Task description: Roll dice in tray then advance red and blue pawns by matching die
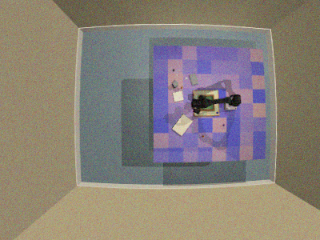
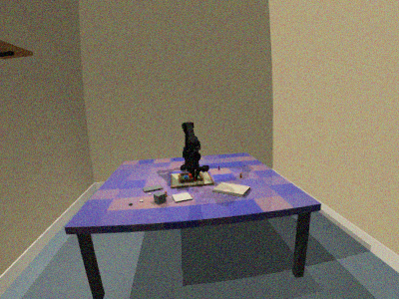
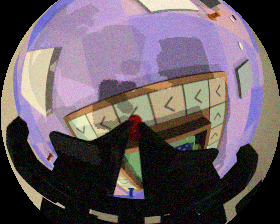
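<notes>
My gripper is shut on the red pawn, whose head shows between the fingertips. It hangs over the arrowed board, at the track beside the tray wall. I cannot tell whether the pawn touches the board. The brown-walled tray with a green floor sits in the middle of the board. The blue die lies in the tray, partly behind the right finger. The red die is not clear to see. The blue pawn stands beyond the tray, seen between the fingers.
A cream book, a white card, a grey slab and a dark cube lie around the board. A small orange piece is near the cube.
</notes>
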Tool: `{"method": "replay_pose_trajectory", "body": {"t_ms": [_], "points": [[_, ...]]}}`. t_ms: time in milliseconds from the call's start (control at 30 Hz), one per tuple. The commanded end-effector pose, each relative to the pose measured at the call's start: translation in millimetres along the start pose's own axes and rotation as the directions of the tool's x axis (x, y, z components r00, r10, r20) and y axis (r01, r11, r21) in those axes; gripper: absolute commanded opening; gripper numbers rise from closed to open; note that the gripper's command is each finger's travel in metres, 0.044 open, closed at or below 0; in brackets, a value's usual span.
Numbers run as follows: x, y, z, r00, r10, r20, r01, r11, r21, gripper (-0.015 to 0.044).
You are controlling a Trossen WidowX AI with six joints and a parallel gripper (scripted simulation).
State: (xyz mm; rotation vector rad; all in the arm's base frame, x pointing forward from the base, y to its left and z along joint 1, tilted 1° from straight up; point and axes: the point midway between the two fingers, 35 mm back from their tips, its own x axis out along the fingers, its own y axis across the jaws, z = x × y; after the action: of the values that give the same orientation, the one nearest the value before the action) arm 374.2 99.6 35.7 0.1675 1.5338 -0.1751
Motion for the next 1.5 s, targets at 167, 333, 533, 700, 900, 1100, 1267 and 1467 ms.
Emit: {"method": "replay_pose_trajectory", "body": {"t_ms": [167,333,533,700,900,1100,1267,1467], "points": [[8.2,0.0,0.8,1.0,0.001,0.007,-0.001,1.0,0.004,0.0],[15.9,-0.1,0.7,1.0,0.001,0.007,-0.001,1.0,0.004,0.0],[12.1,1.0,1.8,1.0,0.005,0.01,-0.005,1.0,0.001,0.0131],[12.1,1.0,1.8,1.0,0.005,0.01,-0.005,1.0,0.001,0.0263],[9.5,1.0,2.0,1.0,0.005,0.01,-0.005,1.0,0.001,0.042],[-35.1,-0.1,0.5,1.0,0.001,0.008,-0.001,1.0,0.004,0.044],[-41.3,7.8,-22.4,1.0,0.002,0.005,-0.002,1.0,0.01,0.0361],[-55.4,19.1,-118.2,1.0,0.004,-0.004,-0.004,0.999,0.033,0.0204]]}}
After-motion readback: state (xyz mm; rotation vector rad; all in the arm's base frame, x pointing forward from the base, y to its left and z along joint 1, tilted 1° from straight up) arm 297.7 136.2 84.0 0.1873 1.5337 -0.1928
